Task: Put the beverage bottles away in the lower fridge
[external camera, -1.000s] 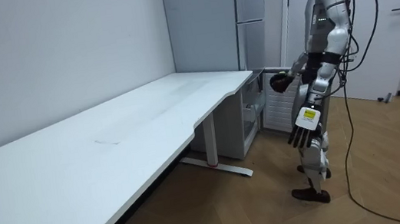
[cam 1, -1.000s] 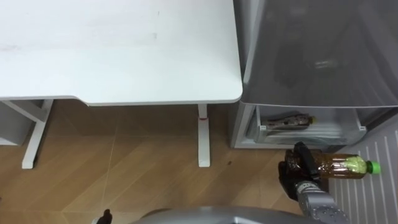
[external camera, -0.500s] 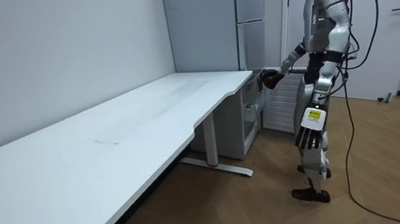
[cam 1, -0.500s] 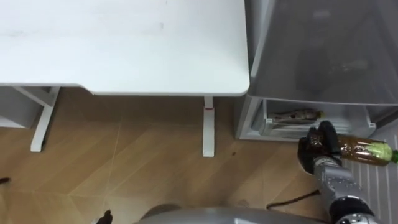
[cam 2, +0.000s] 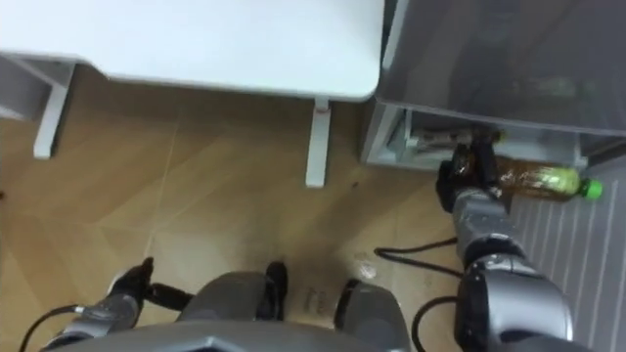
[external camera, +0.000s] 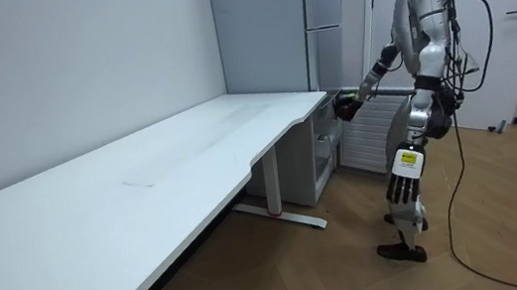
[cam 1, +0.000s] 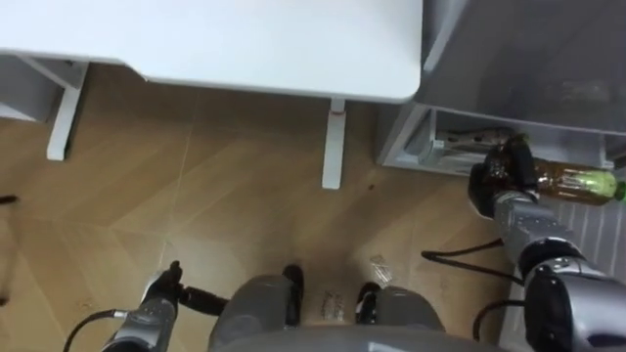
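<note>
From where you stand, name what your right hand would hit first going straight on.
Probably the white shelf edge low in the open grey fridge; right hand, gripping the amber green-capped bottle, points there. Depth unclear.

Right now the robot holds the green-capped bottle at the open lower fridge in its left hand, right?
No: its right hand holds the green-capped bottle at the open lower fridge, as the left eye view shows. The left hand hangs low.
</note>
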Controlling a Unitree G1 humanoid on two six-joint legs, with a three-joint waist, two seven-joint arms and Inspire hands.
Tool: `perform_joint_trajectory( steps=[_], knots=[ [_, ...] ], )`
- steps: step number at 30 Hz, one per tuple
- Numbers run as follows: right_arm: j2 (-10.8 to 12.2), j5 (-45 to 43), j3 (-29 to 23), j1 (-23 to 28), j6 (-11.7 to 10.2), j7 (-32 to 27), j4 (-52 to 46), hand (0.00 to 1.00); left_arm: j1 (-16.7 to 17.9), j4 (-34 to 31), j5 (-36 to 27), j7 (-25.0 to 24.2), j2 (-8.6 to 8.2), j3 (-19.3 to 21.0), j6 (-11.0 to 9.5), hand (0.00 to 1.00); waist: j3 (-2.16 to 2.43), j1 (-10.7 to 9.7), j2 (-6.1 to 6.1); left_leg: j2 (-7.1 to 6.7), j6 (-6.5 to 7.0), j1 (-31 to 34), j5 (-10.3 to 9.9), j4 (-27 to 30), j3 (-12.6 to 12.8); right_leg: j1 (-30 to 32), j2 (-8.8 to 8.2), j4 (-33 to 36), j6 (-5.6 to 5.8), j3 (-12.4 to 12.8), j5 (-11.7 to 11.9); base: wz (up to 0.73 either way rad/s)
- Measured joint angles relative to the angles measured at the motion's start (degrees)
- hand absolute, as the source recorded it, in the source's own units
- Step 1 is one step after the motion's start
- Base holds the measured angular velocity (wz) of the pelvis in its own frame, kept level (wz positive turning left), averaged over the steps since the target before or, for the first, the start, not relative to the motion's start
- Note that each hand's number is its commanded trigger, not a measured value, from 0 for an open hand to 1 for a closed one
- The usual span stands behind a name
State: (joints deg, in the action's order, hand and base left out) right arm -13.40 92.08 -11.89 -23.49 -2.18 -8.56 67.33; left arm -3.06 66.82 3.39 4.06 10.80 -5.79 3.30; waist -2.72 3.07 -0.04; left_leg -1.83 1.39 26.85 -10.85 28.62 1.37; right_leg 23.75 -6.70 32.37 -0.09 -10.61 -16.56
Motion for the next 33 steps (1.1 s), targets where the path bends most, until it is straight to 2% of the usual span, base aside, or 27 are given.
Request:
perform_joint_trajectory(
  steps=[5, 9, 16, 20, 26, 33],
  knots=[
    [-2.52, -0.6, 0.0, -3.71, 0.55, -0.05, 0.11, 1.0, -2.17, -0.03, -1.69, 0.39, 1.07, -1.34, -0.23, 0.0, -0.27, 0.98, 0.3, 0.15, -0.07, 8.76, -0.04, 5.08, 0.01, 9.28, -0.37, 6.75, -0.64, 0.65, -1.22, 0.03],
    [-3.03, -1.4, 0.15, -5.66, 0.54, -0.09, 0.03, 1.0, -2.19, -0.19, -1.65, 0.95, 1.89, -3.15, -0.38, 0.0, -0.29, 0.69, 0.11, -0.08, -0.34, 13.86, 0.26, 6.91, 0.27, 15.14, -1.05, 10.24, -1.17, 0.99, -1.65, 0.03],
    [-4.56, -2.57, 1.83, -10.19, 0.47, -1.77, -0.02, 1.0, -2.36, -0.19, -2.64, 3.68, 1.88, -3.93, -0.82, 0.0, -0.59, 1.91, -1.08, 0.19, -0.73, 21.32, 0.84, 9.2, 1.51, 24.01, -1.23, 14.13, -2.27, 2.63, -1.43, -0.05],
    [-5.79, -2.72, 3.42, -14.08, 0.51, -4.72, -0.11, 1.0, -2.39, -0.72, -4.05, 6.74, 1.59, -5.99, -0.96, 0.0, -0.55, 2.08, -1.37, 0.21, -0.74, 23.87, 0.84, 10.34, 1.4, 26.45, -1.18, 14.76, -2.34, 2.65, -1.39, 0.01],
    [-8.3, -5.11, 3.92, -19.21, 0.51, -8.32, -1.31, 1.0, -2.47, -1.79, -5.99, 9.66, 1.61, -6.39, -1.36, 0.0, -0.49, 1.99, -1.48, 0.23, -0.65, 27.11, 0.79, 11.57, 1.37, 29.22, -1.41, 15.27, -2.28, 2.38, -1.34, 0.02],
    [-9.0, -9.47, 3.81, -23.19, 0.33, -12.81, -3.72, 1.0, -2.63, -2.6, -7.94, 11.53, 1.63, -6.89, -2.01, 0.0, -0.44, 2.08, -1.41, 0.26, -0.57, 29.36, 0.75, 12.12, 1.37, 31.39, -1.42, 15.85, -2.29, 2.15, -1.33, 0.0]
  ],
)
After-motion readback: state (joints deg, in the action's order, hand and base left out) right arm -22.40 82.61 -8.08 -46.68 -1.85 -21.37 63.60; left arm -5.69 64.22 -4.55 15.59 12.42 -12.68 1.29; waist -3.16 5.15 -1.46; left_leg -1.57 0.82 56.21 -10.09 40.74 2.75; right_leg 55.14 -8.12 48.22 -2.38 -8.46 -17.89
